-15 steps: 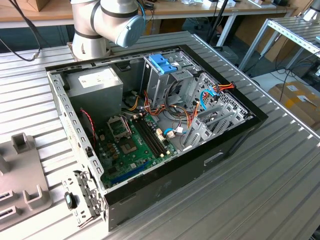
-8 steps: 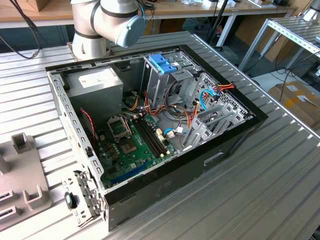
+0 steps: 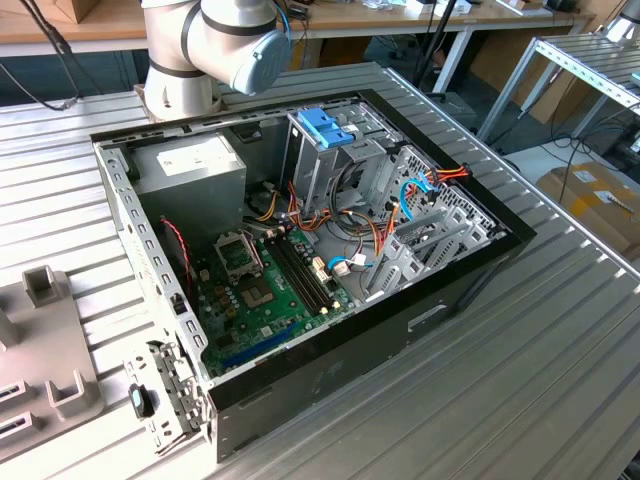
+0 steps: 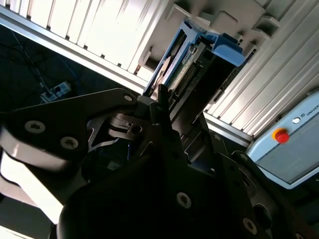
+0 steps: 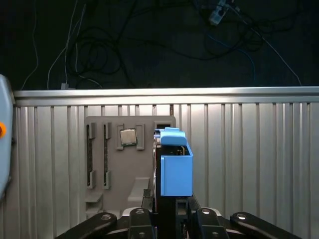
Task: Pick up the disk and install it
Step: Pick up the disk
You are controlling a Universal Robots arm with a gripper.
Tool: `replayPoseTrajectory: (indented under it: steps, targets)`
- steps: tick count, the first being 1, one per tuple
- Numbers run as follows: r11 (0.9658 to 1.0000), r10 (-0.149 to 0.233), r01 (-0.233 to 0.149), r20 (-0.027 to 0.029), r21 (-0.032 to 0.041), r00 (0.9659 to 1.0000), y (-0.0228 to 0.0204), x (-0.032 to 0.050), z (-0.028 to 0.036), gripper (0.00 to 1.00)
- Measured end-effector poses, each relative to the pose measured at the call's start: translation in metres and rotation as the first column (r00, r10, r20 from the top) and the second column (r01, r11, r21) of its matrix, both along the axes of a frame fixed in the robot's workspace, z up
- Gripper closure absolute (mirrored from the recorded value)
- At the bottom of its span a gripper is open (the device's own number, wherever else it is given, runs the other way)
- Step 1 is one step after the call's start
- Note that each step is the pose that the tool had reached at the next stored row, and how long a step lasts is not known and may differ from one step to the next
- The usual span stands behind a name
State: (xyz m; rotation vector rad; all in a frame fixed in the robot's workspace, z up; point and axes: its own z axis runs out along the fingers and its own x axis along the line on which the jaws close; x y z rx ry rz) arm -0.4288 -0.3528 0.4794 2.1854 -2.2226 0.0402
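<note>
In the first wrist view, the gripper was pressed together on the disk, held edge-on and apparently lifted clear of the grey fixture tray beyond. Pickup looked done, with installation left to do. The second wrist view added the disk's flat side, and the exterior view added the opened computer case on the bench.

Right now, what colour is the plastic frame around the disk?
Light blue. It shows best in the first wrist view, along the edges of the disk.
</note>
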Motion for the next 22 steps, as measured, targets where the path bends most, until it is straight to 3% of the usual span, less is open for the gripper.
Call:
replayPoseTrajectory:
  steps: [22]
  targets:
    - [1.0,0.0,0.0,0.0001,-0.0001,1.0,0.0,0.0031,0.0017,0.65]
